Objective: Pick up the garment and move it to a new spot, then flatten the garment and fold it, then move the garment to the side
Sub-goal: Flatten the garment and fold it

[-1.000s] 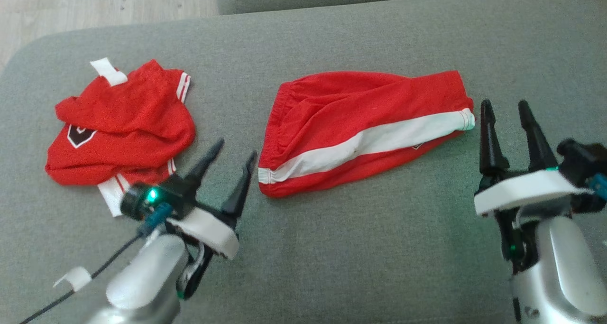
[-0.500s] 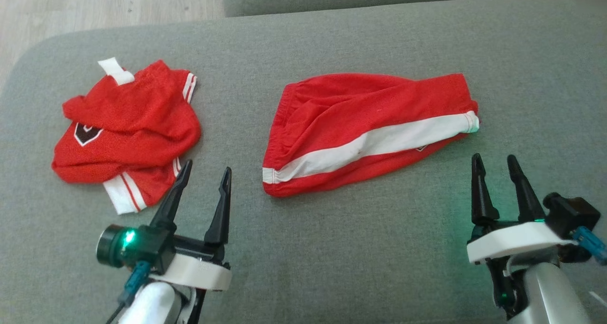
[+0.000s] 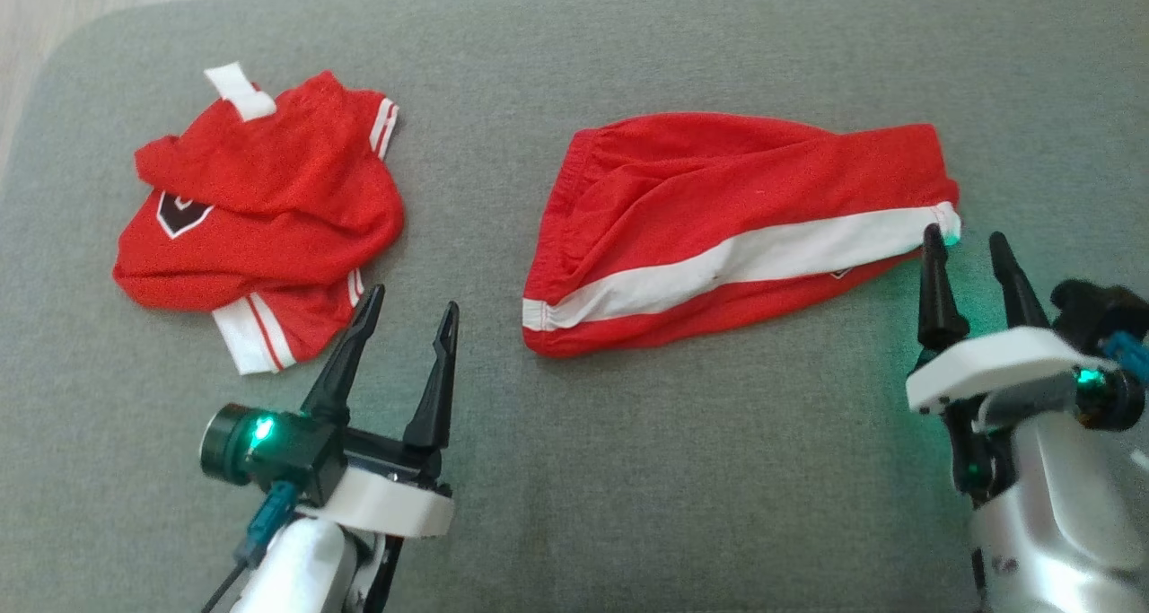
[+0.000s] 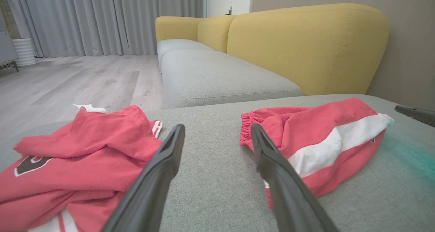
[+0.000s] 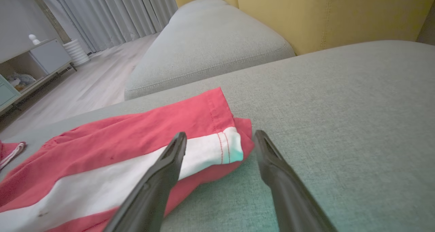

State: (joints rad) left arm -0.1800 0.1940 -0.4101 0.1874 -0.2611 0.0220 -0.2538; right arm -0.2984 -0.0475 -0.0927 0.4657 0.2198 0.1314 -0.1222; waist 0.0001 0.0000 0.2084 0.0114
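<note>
Two garments logged on grey sofa cushion (image 3: pixel 718 469): red shorts (image 3: pixel 718 227) with white side stripe, centre-right of head view; crumpled red jersey (image 3: pixel 269 200), upper left. Both spread wide, holding nothing: left gripper (image 3: pixel 413 297) lower left, right gripper (image 3: pixel 965 232) just beside hem corner (image 3: pixel 942 216). Probably best: pinch hem corner and waistband (image 3: pixel 561 209) low, through all layers, lift evenly. Dark crest (image 3: pixel 179 214) on jersey; no legible writing.

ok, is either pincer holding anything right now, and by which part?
Nothing is held. The left pincer and right pincer are both open and empty; the right is near the hem of the red shorts.
</note>
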